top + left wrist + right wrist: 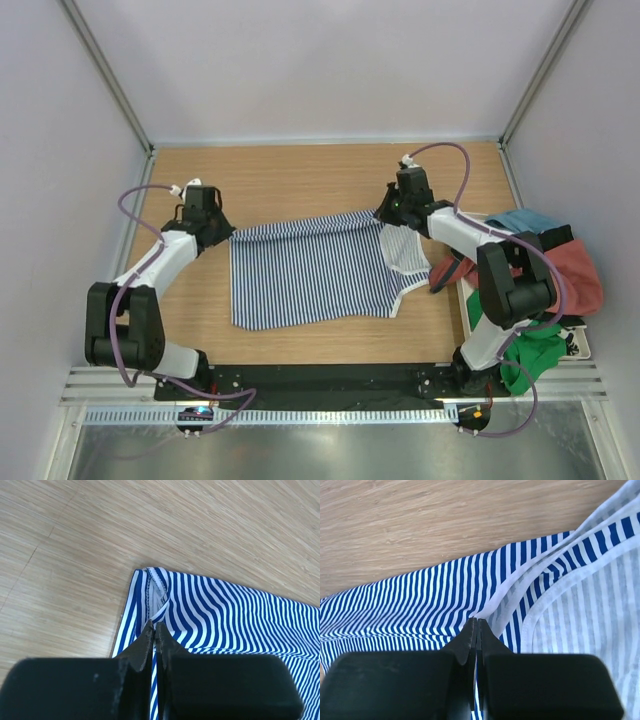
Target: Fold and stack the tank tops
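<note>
Striped top (pixel 310 272) lies on the counter (pixel 300 180); left end effector (pixel 154 626) clamps its far left corner, right end effector (pixel 476 621) its far right edge.

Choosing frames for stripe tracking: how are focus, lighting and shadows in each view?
Top view: even, soft light, the navy-and-white striped cloth tank top sharp, only faint shadows on the wooden table. Left wrist view: stripes crisp, black left end effector dark, nearly featureless. Right wrist view: stripes crisp, right end effector equally dark; no glare in either.

Rust-red tank top (pixel 582 282) partly behind right arm (pixel 512 285)
</note>
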You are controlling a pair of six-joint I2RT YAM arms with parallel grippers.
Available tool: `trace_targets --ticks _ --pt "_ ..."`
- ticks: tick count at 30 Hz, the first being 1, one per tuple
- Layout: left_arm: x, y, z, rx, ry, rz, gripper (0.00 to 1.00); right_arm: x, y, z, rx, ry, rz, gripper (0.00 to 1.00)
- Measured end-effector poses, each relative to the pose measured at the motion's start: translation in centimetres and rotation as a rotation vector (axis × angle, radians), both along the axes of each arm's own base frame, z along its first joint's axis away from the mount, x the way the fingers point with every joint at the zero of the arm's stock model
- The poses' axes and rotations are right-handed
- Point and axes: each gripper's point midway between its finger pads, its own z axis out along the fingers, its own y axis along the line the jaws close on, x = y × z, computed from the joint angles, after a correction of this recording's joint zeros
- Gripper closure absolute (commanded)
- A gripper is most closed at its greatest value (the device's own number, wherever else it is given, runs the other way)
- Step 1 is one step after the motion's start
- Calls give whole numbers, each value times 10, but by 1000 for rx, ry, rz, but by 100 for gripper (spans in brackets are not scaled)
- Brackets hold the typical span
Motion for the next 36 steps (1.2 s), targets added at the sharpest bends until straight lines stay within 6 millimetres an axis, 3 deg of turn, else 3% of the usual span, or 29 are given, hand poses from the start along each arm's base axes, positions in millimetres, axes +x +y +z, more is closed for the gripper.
trace_targets --ticks 5,11,16,23,26,28,29,30,32,36 --pt "-10 -1 4 -2 -30 -4 100 -13 -9 -4 -18 -4 -28 99" --pt "-27 -6 -17 1 16 -21 100 -30 -16 -21 -37 27 -56 99" --pt "-43 -8 -21 -2 18 -24 100 -45 -21 -30 -40 41 -76 97" --pt "-50 -5 -28 1 28 -4 100 -57 -19 -36 -48 22 -100 86" --pt "-50 -2 -34 15 42 10 93 -64 -19 -40 -64 15 -109 78" --pt "-50 0 -37 24 53 15 82 -68 -22 -44 -78 19 -122 74" --pt "-50 0 -39 26 56 19 77 -69 -24 -45 -84 20 -129 63" --pt "-50 1 -39 27 57 24 66 -69 -25 -46 -86 20 -141 57" --pt "-51 3 -39 30 50 35 55 -71 -30 -45 -93 12 -162 51" --pt "-60 7 -35 33 17 55 43 -76 -37 -34 -90 -30 -183 51"
